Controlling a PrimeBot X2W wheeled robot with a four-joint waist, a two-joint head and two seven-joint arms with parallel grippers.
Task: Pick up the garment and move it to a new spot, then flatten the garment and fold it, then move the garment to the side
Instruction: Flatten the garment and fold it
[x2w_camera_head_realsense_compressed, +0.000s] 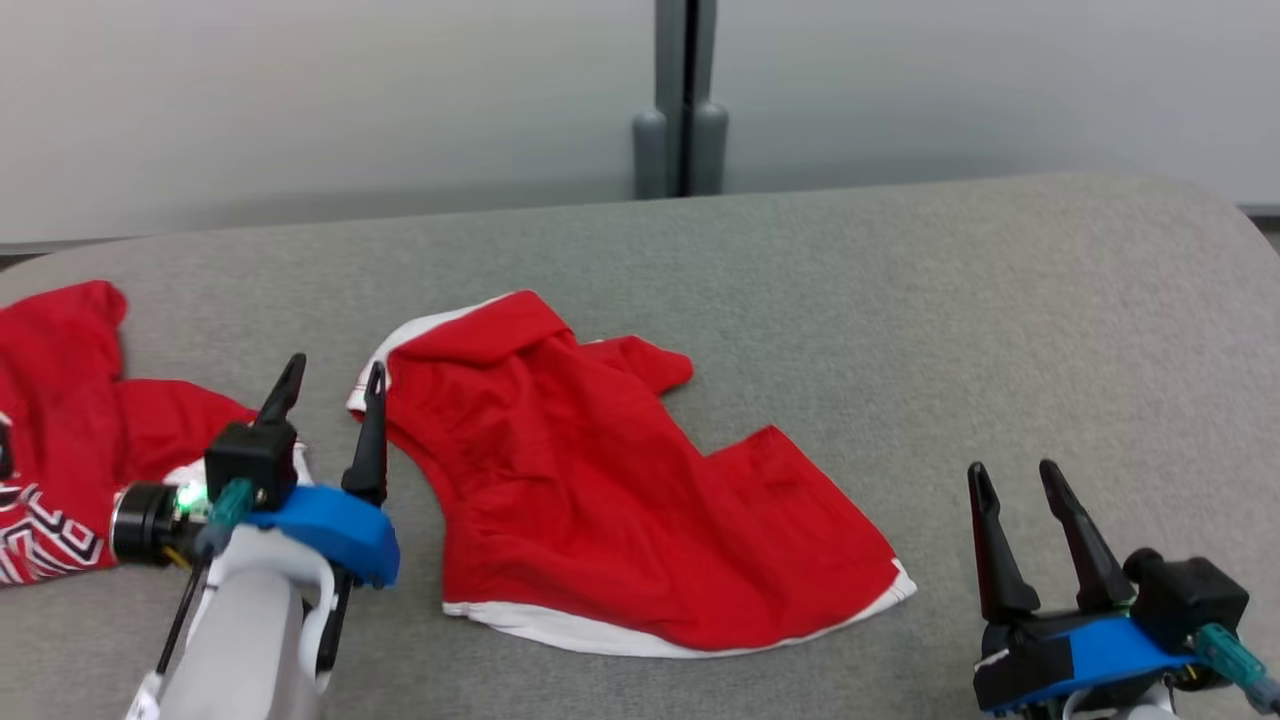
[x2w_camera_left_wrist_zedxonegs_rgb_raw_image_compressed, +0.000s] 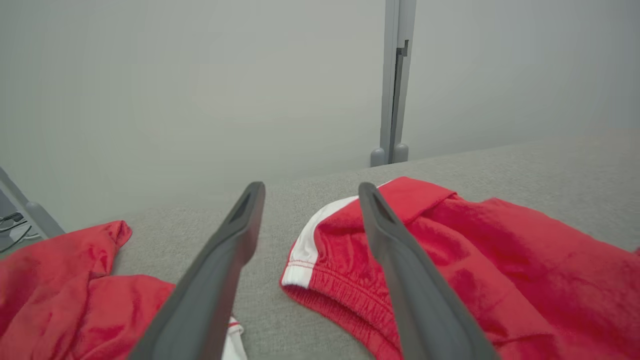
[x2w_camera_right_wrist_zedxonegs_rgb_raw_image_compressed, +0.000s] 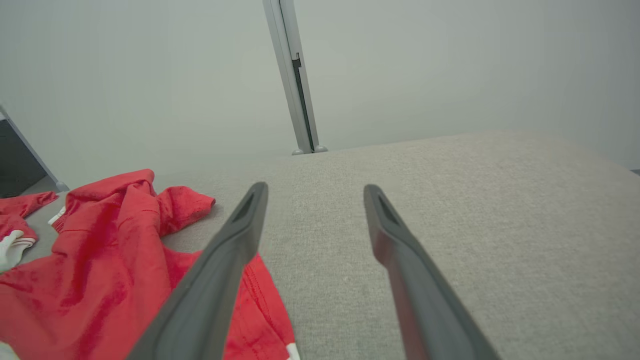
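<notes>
Shorts (x2w_camera_head_realsense_compressed: 620, 480) lie rumpled on counter (x2w_camera_head_realsense_compressed: 1000, 300), ready for flattening; left hand (x2w_camera_head_realsense_compressed: 336, 366) and right hand (x2w_camera_head_realsense_compressed: 1012, 468) gape wide, empty, flanking them.

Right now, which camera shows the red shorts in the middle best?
The head view: the red shorts lie whole in frame. The left wrist view catches the waistband end; the right wrist view, one crumpled side.
</notes>
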